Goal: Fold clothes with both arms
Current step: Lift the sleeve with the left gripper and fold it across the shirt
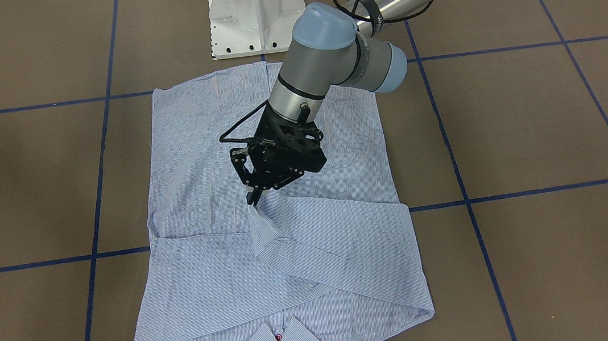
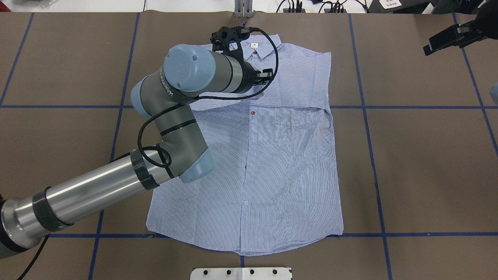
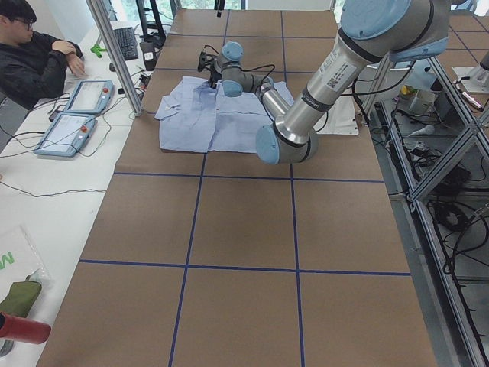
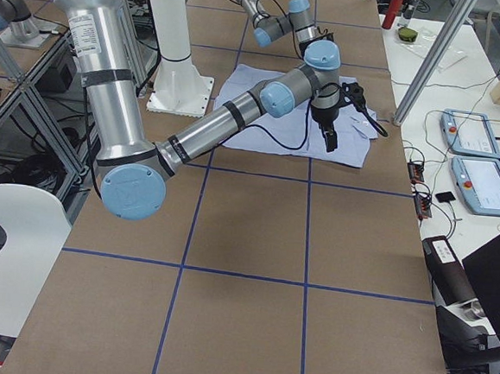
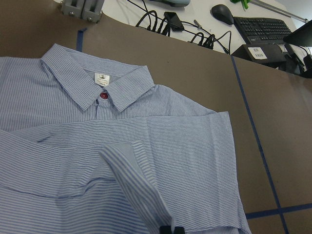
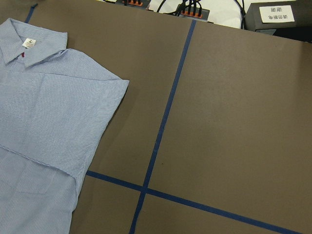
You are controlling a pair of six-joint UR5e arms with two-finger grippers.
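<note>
1. One shirt [image 2: 288,163] lies flat on the table [image 2: 420,163], spread beneath the left gripper [image 1: 254,200].
2. That gripper's jaws are pinched together on one raised sleeve cuff [image 1: 261,221].
3. The right gripper [image 2: 431,46] hangs well aside from the shirt; I cannot tell how its jaws stand.

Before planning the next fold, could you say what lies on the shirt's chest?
Both sleeves, folded across; the left pincer grips one cuff. What they cover is hidden.
</note>
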